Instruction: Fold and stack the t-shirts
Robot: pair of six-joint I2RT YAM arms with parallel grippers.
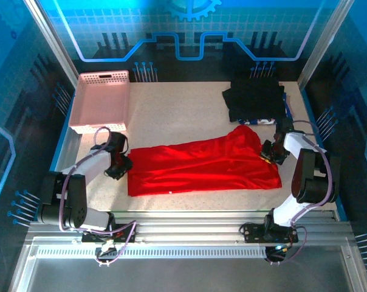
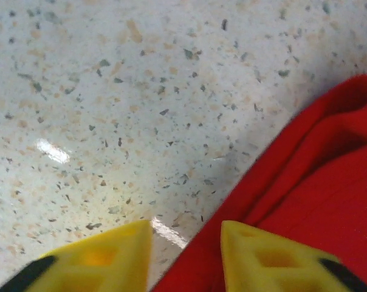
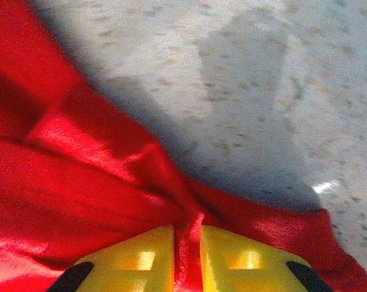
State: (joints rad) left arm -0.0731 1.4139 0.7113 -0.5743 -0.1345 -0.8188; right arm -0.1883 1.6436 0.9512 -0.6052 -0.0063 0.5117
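The bright red t-shirt (image 1: 202, 164) lies spread long across the middle of the table, folded over on itself. My left gripper (image 1: 121, 165) sits low at its left edge. In the left wrist view the left gripper (image 2: 186, 243) is open, its yellow fingers straddling the red t-shirt's (image 2: 317, 182) flat edge and bare table. My right gripper (image 1: 267, 153) is at the shirt's right end. In the right wrist view the right gripper (image 3: 187, 243) has its jaws narrowly apart, a raised ridge of the red t-shirt (image 3: 80, 182) loose between them. A pile of dark folded shirts (image 1: 255, 100) rests at the back right.
A pink perforated basket (image 1: 101, 100) stands at the back left. Speckled table (image 1: 171, 115) lies bare between basket and dark pile. Blue enclosure walls (image 1: 25, 121) close in the sides and back.
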